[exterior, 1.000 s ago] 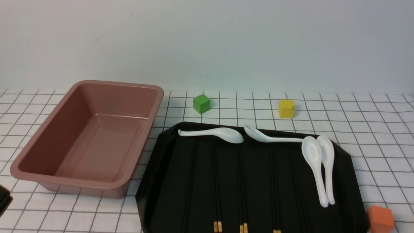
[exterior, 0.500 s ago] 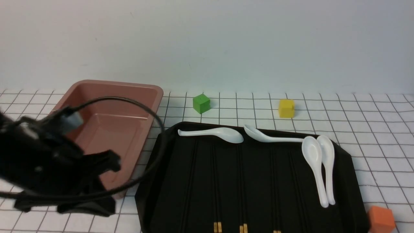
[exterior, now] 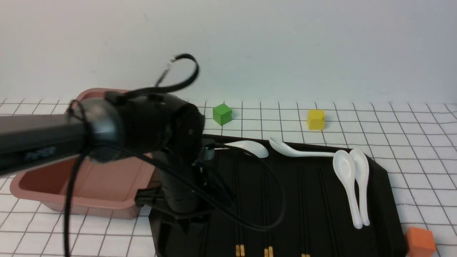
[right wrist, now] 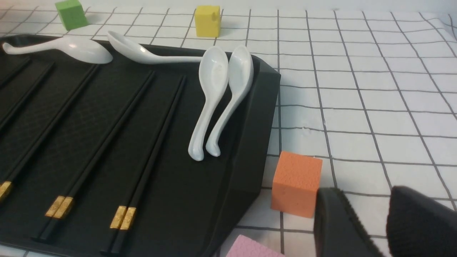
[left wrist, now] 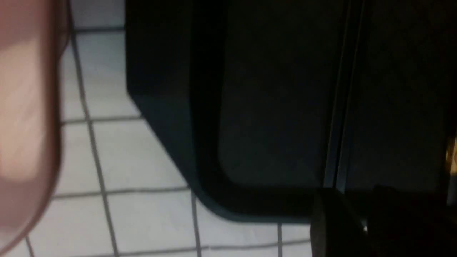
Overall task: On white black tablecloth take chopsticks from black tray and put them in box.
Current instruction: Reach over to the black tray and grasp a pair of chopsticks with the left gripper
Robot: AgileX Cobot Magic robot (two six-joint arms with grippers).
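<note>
The black tray (exterior: 378,185) lies on the checked tablecloth (exterior: 410,142), with several pairs of black chopsticks (exterior: 266,200) lying lengthwise in it, gold ends nearest me. The pinkish-brown box (exterior: 89,185) stands left of the tray, empty where it shows. My left arm (exterior: 178,185) reaches across the box and points down over the tray's near-left corner. In the left wrist view my left gripper (left wrist: 357,194) is dark, jaws slightly apart, empty, just off the end of one chopstick pair (left wrist: 339,107). My right gripper (right wrist: 366,192) is open and empty over the cloth right of the tray (right wrist: 250,142).
Several white spoons (exterior: 348,178) lie along the tray's far and right sides. A green cube (exterior: 222,114) and a yellow cube (exterior: 316,119) sit behind the tray. An orange cube (right wrist: 296,182) and a pink block (right wrist: 250,250) sit by its near-right corner.
My left arm has swung in from the left edge, across the box, to the tray's near-left corner. Chopsticks, spoons and cubes have not moved.
</note>
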